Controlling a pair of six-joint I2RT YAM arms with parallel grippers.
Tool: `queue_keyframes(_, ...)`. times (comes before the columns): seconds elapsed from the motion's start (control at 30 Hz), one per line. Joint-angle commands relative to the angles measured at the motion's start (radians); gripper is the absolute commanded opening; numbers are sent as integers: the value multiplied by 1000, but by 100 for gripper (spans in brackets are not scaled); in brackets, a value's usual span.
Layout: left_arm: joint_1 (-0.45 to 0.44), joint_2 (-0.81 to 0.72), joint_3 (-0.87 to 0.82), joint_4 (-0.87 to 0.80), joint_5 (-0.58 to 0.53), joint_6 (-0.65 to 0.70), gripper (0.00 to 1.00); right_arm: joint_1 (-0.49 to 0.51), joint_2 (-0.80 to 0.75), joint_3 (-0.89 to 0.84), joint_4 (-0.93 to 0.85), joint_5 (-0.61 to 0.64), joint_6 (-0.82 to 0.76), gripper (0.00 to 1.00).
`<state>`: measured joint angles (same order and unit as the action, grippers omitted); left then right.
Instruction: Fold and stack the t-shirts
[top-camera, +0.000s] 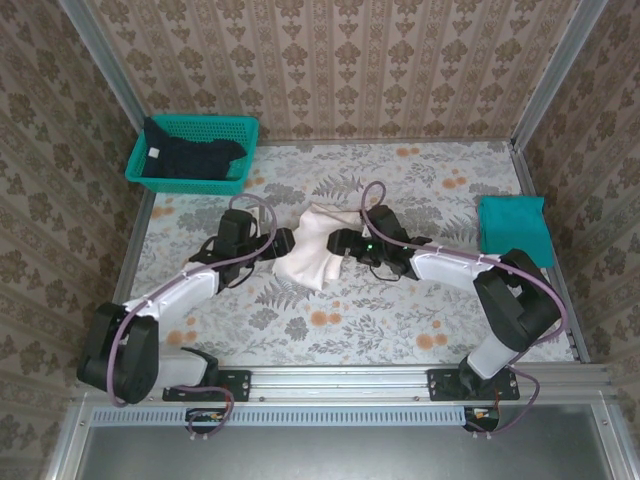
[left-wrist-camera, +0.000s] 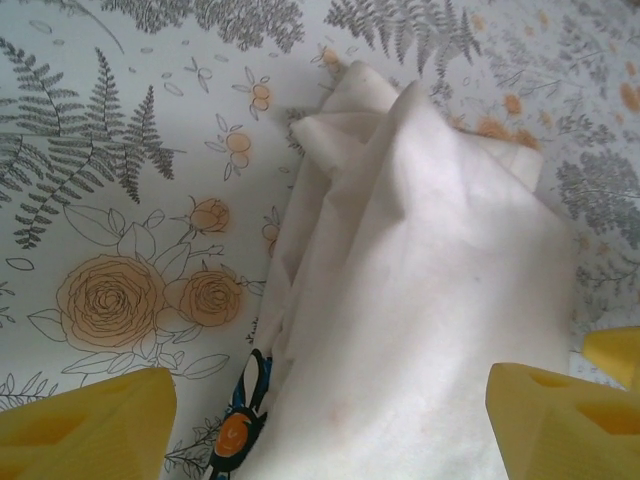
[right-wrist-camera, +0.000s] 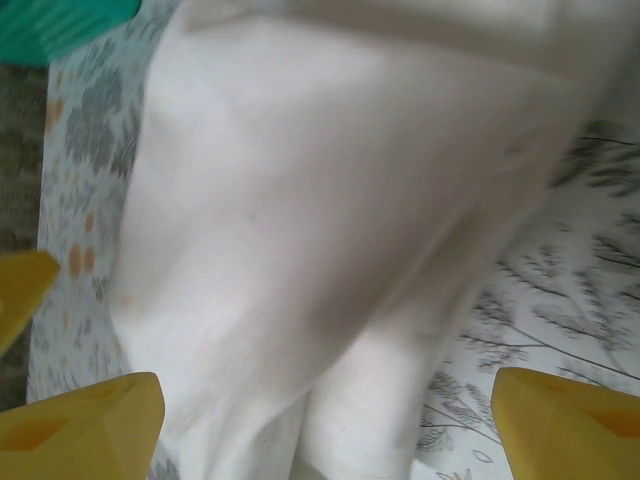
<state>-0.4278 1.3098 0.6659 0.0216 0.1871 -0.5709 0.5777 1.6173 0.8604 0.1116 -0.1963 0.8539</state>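
- Left gripper (top-camera: 283, 240) is waiting with jaws apart at the left edge of the cream-white t-shirt (top-camera: 312, 252); right gripper (top-camera: 340, 241), also spread, is facing its right edge.
- Cream-white t-shirt is lying bunched between them; teal t-shirt (top-camera: 512, 228) is resting folded well to its right.
- Judging: folding is midway. The next move is calling for both grippers pinching an edge and laying it flat.

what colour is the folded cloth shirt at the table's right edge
Plain teal; the folded cloth shirt shows best in the top external view.
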Motion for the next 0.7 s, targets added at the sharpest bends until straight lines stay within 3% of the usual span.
queue_keyframes(0.0,21,92,37,-18,78,24,80,12,-4,-31,0,1,208,82)
queue_keyframes(0.13,21,187,50,31,156,-3,74,24,56,-41,100,-74,313,74)
queue_keyframes(0.33,14,239,22,134,229,-71,62,58,116,-5,128,-111,353,62)
queue_keyframes(0.53,2,273,15,187,262,-103,54,59,167,26,141,-137,359,60)
queue_keyframes(0.63,-1,284,12,199,268,-111,51,59,179,40,154,-149,363,52)
queue_keyframes(0.67,-2,289,10,205,270,-112,51,61,181,47,160,-155,361,44)
